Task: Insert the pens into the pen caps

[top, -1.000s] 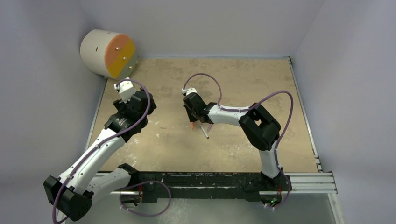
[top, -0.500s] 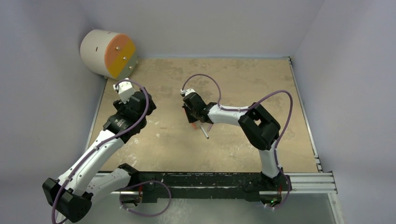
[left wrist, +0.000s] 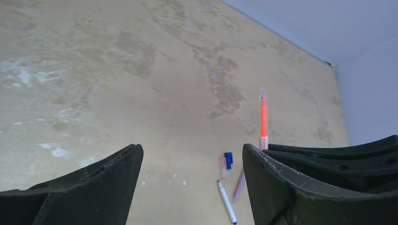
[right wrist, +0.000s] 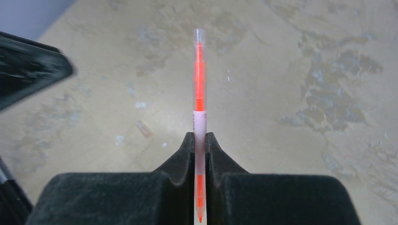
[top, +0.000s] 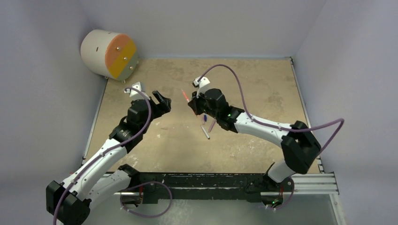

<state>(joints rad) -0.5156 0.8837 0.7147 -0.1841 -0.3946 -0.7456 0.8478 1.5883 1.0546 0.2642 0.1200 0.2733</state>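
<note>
The right hand (right wrist: 200, 140) is clamped on the orange-red pen (right wrist: 199, 84), which sits in the groove between its two fingers. Most of the pen's length sticks out ahead of the fingers, ending in a clear tip. In the top view this hand (top: 192, 104) is raised over the middle of the bench (top: 263, 84), and the pen (top: 185, 96) points to the far left.

The left hand (top: 159, 101) faces it from the left with its fingers spread wide and nothing between them. From the left wrist, the held pen (left wrist: 263, 117) shows just past the hand's (left wrist: 191, 150) right finger.

Four things lie on the bench near the right hand, close together. The dark blue cap (left wrist: 228, 160) has a pale pinkish cap (left wrist: 222, 166) just beside it. The mauve pen (left wrist: 238, 186) and the white pen (left wrist: 226, 204) lie nearer.

A drum (top: 108, 54) with an orange and yellow face sits at the far left corner.
</note>
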